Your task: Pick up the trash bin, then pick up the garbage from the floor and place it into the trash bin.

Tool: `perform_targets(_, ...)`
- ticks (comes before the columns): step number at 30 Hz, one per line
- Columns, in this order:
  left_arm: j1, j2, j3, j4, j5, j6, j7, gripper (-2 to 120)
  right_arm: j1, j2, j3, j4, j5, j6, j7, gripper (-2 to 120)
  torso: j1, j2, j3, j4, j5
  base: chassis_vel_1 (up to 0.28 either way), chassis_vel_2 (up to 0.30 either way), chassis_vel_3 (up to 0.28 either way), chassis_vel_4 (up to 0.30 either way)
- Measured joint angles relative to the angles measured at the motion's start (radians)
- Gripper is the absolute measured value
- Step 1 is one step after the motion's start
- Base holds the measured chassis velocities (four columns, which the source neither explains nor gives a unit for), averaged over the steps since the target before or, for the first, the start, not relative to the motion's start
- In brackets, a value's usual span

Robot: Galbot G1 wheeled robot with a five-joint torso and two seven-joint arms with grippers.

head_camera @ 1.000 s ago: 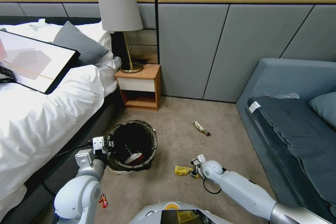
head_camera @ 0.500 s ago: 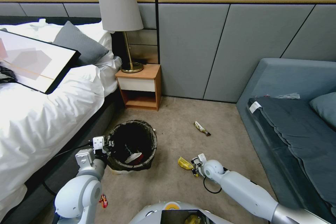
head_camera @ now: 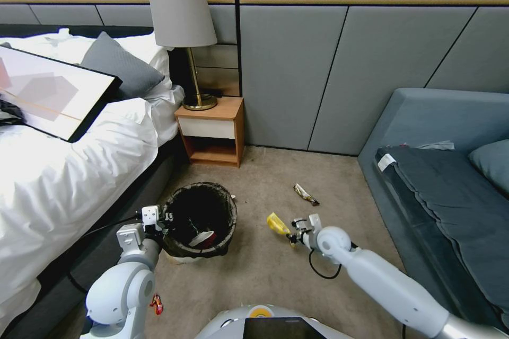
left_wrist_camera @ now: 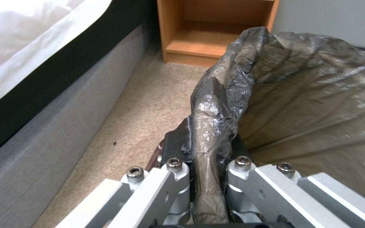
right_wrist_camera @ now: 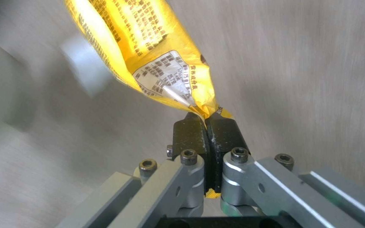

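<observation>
Pinching the yellow wrapper (right_wrist_camera: 149,53), right gripper (right_wrist_camera: 207,126) jaws grip its corner.

Beige carpet floor (head_camera: 265,286) carries the trash bin (head_camera: 200,221), beside the bed base. A dark snack wrapper (head_camera: 306,194) lies farther out, and a nightstand (head_camera: 211,132) stands by the wall.

bag-lined trash bin (head_camera: 200,221), yellow wrapper (head_camera: 277,223) aloft

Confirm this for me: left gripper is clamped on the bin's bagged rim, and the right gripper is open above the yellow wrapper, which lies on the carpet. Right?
Not quite. The left gripper is clamped on the trash bin rim, but the right gripper is shut on the yellow wrapper, pinching its end. The right wrist view shows this; in the head view the wrapper hangs at the fingertips, off the carpet.
</observation>
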Motion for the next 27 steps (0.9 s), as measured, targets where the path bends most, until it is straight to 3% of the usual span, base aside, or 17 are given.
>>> perform_targets(6,0.008,0.005,0.004,-0.010,0.000,0.000,0.009,4,0.063,-0.068,0.086,0.200,0.199,0.000,0.074,0,0.000,0.000,0.000,0.0002,0.0001,0.000,0.000,0.000,0.000)
perform_targets(12,0.010,0.007,0.009,-0.011,0.004,0.000,0.011,4,0.187,-0.073,0.085,0.289,0.386,0.000,0.125,0,0.000,0.000,0.000,0.0004,0.0001,0.000,0.000,0.000,0.000)
perform_targets(20,0.006,-0.003,0.017,-0.005,0.020,0.000,0.013,4,0.424,-0.027,-0.003,0.318,0.549,0.000,0.126,0,0.000,0.000,0.000,0.0003,0.0004,0.000,0.000,0.000,0.000)
perform_targets(27,0.008,-0.013,0.016,-0.003,0.026,0.000,0.014,4,0.670,0.024,-0.169,0.291,0.554,0.000,-0.011,0,0.000,0.000,0.000,0.0003,0.0003,0.000,0.000,0.000,0.000)
